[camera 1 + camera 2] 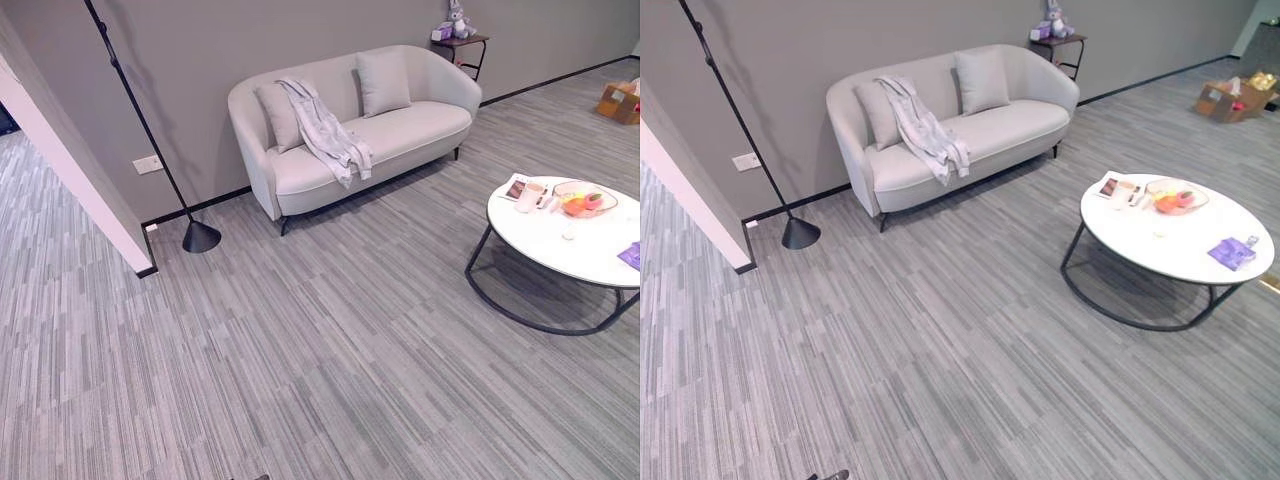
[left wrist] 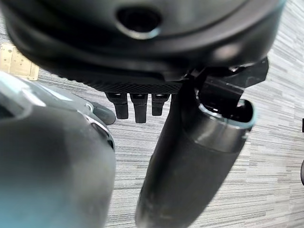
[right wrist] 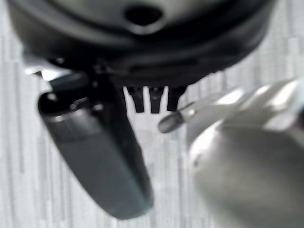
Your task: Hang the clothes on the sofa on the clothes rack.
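Observation:
A light grey garment (image 1: 325,130) hangs over the back of the pale grey sofa (image 1: 420,125) and trails down across its seat, left of the middle. Two cushions lean on the sofa's back. A thin black pole on a cone base (image 1: 200,237) leans up along the wall to the sofa's left. My left hand (image 2: 190,156) hangs above the striped floor, its fingers (image 2: 137,107) straight and holding nothing. Over the floor too, my right hand (image 3: 99,152) has relaxed fingers (image 3: 152,99) with nothing in them. Both hands are far from the sofa.
A round white table (image 1: 1180,245) on a black frame stands at the right, with a fruit bowl (image 1: 1175,195), a cup and a purple item on it. A white partition corner (image 1: 100,215) juts in at the left. A small side table (image 1: 462,42) and a cardboard box (image 1: 1230,100) stand further back.

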Available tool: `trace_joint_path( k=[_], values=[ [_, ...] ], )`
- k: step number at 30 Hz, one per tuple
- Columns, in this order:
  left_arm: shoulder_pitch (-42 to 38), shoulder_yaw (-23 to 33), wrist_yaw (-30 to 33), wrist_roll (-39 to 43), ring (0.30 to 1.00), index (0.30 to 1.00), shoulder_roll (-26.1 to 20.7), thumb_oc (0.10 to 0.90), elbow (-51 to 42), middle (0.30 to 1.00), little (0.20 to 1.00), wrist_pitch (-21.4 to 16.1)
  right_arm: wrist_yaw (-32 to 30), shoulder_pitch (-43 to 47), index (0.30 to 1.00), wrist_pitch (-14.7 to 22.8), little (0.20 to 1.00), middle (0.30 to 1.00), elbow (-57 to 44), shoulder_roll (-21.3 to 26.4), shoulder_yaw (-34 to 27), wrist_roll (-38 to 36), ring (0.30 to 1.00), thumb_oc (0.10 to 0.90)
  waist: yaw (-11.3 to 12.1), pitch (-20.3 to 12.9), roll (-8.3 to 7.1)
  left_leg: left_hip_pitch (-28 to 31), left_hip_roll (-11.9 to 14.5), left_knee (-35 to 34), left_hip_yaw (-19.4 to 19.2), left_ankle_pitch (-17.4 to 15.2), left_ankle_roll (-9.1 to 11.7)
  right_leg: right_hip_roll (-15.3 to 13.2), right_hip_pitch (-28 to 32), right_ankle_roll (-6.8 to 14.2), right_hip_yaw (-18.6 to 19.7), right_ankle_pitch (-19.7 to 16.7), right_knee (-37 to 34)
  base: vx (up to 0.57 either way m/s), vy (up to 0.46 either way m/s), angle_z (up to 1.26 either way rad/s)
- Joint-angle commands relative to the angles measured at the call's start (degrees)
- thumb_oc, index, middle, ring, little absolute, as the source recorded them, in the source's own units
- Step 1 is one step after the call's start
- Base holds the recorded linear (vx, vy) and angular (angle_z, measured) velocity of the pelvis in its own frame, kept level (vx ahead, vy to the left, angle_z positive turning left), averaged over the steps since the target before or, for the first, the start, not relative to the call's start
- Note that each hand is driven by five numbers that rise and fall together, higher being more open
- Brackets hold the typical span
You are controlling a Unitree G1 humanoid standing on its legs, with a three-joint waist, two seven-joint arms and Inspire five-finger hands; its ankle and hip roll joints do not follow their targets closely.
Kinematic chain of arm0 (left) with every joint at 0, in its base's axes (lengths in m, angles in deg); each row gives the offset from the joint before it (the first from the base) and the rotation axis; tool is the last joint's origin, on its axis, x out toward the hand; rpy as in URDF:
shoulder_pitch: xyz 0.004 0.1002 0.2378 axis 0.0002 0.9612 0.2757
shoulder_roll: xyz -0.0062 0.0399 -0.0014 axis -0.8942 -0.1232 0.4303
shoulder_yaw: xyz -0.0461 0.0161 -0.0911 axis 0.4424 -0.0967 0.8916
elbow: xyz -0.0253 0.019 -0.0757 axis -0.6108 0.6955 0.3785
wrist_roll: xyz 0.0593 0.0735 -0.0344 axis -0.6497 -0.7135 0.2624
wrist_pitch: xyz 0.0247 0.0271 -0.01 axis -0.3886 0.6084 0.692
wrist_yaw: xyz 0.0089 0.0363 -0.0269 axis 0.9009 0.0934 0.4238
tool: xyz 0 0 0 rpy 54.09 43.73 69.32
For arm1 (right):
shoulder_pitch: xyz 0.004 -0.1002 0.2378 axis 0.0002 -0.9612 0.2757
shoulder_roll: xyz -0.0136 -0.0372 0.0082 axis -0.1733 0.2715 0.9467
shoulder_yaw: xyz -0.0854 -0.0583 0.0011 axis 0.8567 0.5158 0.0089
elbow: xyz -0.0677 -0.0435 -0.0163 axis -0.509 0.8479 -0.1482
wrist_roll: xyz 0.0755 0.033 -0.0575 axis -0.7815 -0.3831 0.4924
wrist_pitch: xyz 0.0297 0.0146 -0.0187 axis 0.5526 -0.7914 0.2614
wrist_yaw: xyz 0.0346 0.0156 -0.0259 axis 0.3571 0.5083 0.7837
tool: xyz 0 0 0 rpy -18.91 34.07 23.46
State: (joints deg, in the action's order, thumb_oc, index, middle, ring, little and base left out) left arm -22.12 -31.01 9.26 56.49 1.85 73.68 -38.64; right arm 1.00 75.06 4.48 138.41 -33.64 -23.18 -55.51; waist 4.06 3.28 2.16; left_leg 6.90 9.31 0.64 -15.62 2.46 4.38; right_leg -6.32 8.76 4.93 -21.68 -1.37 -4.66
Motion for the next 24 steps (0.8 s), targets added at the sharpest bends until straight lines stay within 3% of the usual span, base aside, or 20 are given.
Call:
trace_joint_path(
  k=[1,14,24],
  values=[
    [-2.9,-2.2,-0.3,-1.1,0.9,0.9,-0.3,0.8,1.5,0.9,0.9,-0.6,0.6,1.9,0.9,0.2,0.9,0.9,4.7,-0.7,0.0,2.7,0.9,0.8,0.5,0.0,-2.12,-1.3,-4.3,-5.6,1.4,0.1,-0.2,-2.7,1.1,2.1,0.7,-0.7,-0.1,0.05,-0.165,0.01],
    [-2.1,-2.6,-2.1,-3.5,0.9,0.9,-0.1,0.8,3.4,0.9,0.9,0.2,2.3,1.3,0.9,-0.2,0.9,0.9,5.0,-0.1,4.5,12.7,0.9,0.8,0.3,-0.9,-2.23,-1.3,-4.8,-5.6,2.4,-0.6,-0.6,-2.9,1.4,2.4,1.1,-0.8,-0.3,0.03,0.008,0.05],
    [-2.8,-3.2,-0.4,-6.4,0.9,0.9,-1.6,0.8,3.6,0.9,0.9,0.2,2.6,1.6,0.9,0.4,0.9,0.9,-0.5,-1.9,9.4,17.7,0.9,0.8,0.4,-0.7,-3.33,-1.6,-7.4,-5.6,3.6,-2.1,-2.3,-5.7,0.6,3.5,1.5,-1.9,1.7,0.01,0.089,0.0]
  ],
)
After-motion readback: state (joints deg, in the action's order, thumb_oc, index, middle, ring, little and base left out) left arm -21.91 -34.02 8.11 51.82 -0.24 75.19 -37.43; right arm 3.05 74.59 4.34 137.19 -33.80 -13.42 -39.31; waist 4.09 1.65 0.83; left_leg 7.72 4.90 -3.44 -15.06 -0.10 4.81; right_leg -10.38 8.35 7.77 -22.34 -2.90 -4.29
